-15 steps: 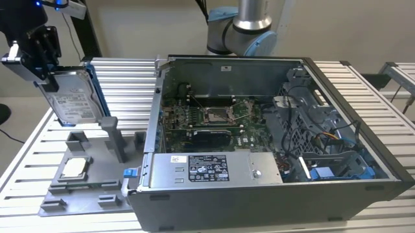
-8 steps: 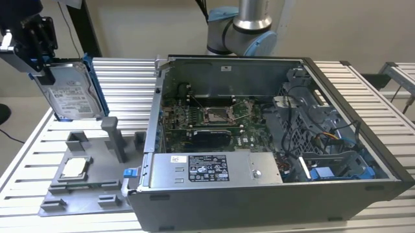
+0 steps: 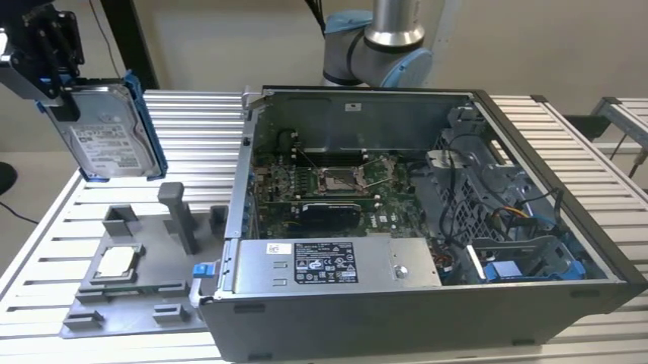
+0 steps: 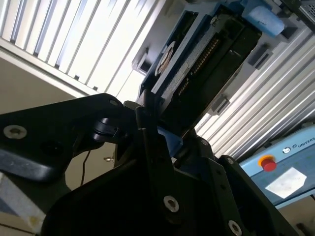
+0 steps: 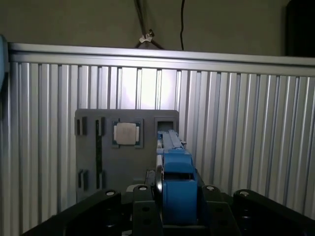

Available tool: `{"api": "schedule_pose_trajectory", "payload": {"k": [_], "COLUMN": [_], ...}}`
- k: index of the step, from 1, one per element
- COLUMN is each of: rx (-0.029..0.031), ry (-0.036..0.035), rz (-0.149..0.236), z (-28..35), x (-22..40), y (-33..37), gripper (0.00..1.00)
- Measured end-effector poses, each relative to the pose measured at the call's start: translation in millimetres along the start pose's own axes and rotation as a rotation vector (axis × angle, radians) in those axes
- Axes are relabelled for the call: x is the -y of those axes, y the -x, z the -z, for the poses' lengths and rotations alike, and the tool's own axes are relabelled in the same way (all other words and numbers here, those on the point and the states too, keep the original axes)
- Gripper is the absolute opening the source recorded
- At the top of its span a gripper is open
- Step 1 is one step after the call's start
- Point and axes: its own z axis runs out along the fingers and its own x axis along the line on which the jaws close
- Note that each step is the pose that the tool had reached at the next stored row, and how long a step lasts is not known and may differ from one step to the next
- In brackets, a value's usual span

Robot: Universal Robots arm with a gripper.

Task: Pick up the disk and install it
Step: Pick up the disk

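The disk (image 3: 106, 136), a silver-grey drive with a white label in a blue carrier frame, hangs upright in the air above the table's far corner, at the exterior view's left. My gripper (image 3: 59, 91) is shut on its upper edge. In the first wrist view the blue carrier (image 5: 177, 182) runs edge-on between the black fingers (image 5: 142, 206). The second wrist view looks along the disk's dark underside (image 4: 197, 64), which juts out from my gripper (image 4: 162, 132).
A grey fixture plate (image 3: 132, 303) with posts lies below the disk and holds a small square chip (image 3: 117, 262). The open computer case (image 3: 354, 92) fills the table's middle, with a labelled power-supply box (image 3: 335, 262) and a blue-trimmed bay (image 3: 517, 265). The arm's base (image 3: 380, 45) stands behind.
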Motion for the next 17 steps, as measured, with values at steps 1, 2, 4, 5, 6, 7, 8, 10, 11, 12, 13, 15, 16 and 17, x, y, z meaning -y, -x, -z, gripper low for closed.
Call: {"api": "schedule_pose_trajectory", "payload": {"k": [1,2,4,5,6,7,8,10,11,12,13,15,16,17], "rx": [0.0,0.0,0.0,0.0,0.0,-0.0001,-0.0001,0.0,-0.0003,-0.0003,-0.0003,-0.0005,-0.0005,-0.0005], "ry": [0.0,-0.0001,0.0001,0.0,0.0,0.0,0.0,-0.0001,0.0,0.0,0.0,0.0001,0.0,-0.0001], "rz": [0.0,0.0,0.0,0.0,0.0,0.0,0.0,0.0,0.0,0.0,0.0,0.0,0.0,0.0], "z": [2.3,4.8,10.2,13.2,16.0,18.9,21.4,25.6,28.1,30.4,32.4,37.2,39.6,41.7], "x": [0.0,-0.1,-0.1,-0.2,-0.2,-0.3,-0.3,-0.3,-0.4,-0.4,-0.5,-0.5,-0.5,-0.6], "y": [0.0,0.0,0.0,0.1,0.1,0.1,0.1,0.1,0.1,0.1,0.1,0.2,0.2,0.2], "gripper": [0.0,0.0,0.0,0.0,0.0,0.0,0.0,0.0,0.0,0.0,0.0,0.0,0.0,0.0]}}
